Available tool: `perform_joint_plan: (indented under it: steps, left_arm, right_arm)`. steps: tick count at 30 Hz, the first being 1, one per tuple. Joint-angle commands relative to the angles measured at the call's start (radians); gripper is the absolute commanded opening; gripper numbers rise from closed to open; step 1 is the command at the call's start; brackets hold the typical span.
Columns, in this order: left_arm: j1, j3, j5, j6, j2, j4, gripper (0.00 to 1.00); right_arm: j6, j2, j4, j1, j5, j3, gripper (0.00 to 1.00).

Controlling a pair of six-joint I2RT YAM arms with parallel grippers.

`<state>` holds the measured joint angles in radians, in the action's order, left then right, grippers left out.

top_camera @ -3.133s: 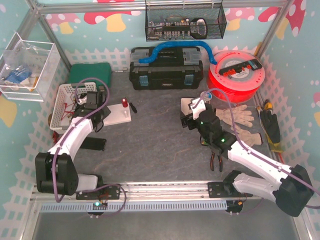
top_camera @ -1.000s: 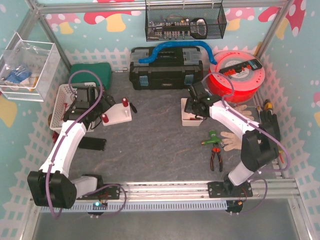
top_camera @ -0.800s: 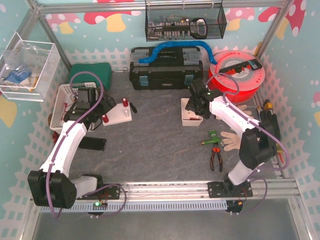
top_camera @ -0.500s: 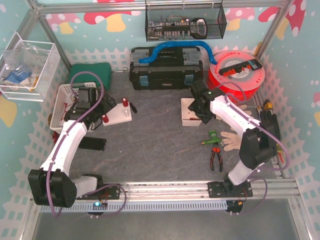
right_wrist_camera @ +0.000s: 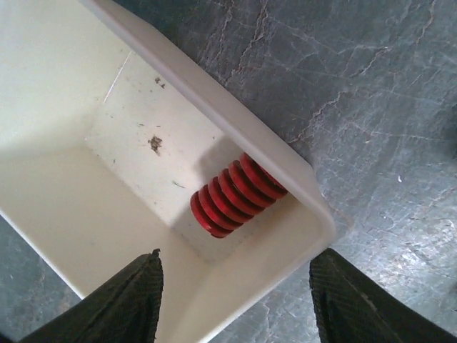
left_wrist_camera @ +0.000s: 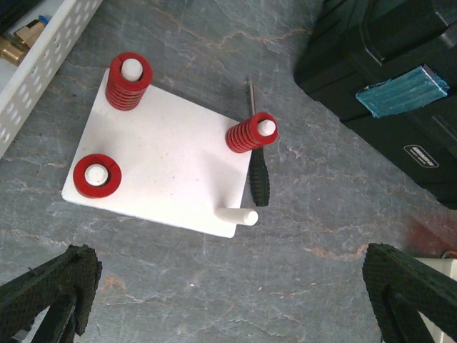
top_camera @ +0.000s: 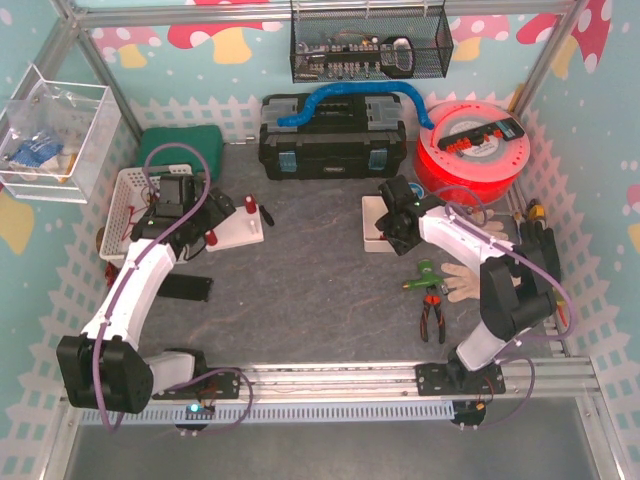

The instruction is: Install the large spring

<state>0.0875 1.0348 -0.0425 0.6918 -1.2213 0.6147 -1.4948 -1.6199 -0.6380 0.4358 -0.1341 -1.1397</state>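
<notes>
Starting at the left, our left gripper [left_wrist_camera: 228, 293] has lifted from the level of the white peg board [left_wrist_camera: 168, 161] to hang above it, fingers as wide as they go and empty. Over the last second it has barely shifted. On the board three pegs carry red pieces [left_wrist_camera: 128, 80]. One bare peg [left_wrist_camera: 237, 214] stands at the corner beside the handle of the black screwdriver [left_wrist_camera: 258, 182], which lies along the board's edge. Well to the right of the board comes the bigger change: our right gripper [right_wrist_camera: 239, 307] has stayed at the white bin [right_wrist_camera: 243, 139] and has just drawn its fingers in partway. They stand apart, straddling the bin's corner wall, with nothing in them. The large spring [right_wrist_camera: 232, 194] lies on its side in that bin corner, far right of the board, just ahead of the fingers and untouched. We judge the pick is only now beginning: the spring must be grasped and carried left to the board, probably to the bare peg.
</notes>
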Motion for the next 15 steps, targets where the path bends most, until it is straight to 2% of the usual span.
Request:
perform_joint_plan:
  steps: [1,4,8,15]
  left_arm:
    - [0.006,0.025,-0.007,-0.011,0.013,-0.007,0.99]
    - [0.008,0.025,-0.007,-0.009,0.018,-0.008,0.99]
    - [0.009,0.023,-0.012,-0.006,0.027,-0.007,0.99]
    - [0.011,0.018,-0.005,-0.011,0.044,0.002,0.99]
  right_arm:
    - [-0.012,-0.025,0.052,-0.015,-0.025,0.021,0.55]
    - [-0.018,-0.037,0.052,-0.019,-0.02,0.036,0.49]
    - [-0.029,-0.049,0.073,-0.023,-0.005,0.059,0.46]
    - [0.111,-0.064,0.091,-0.034,-0.101,0.02,0.32]
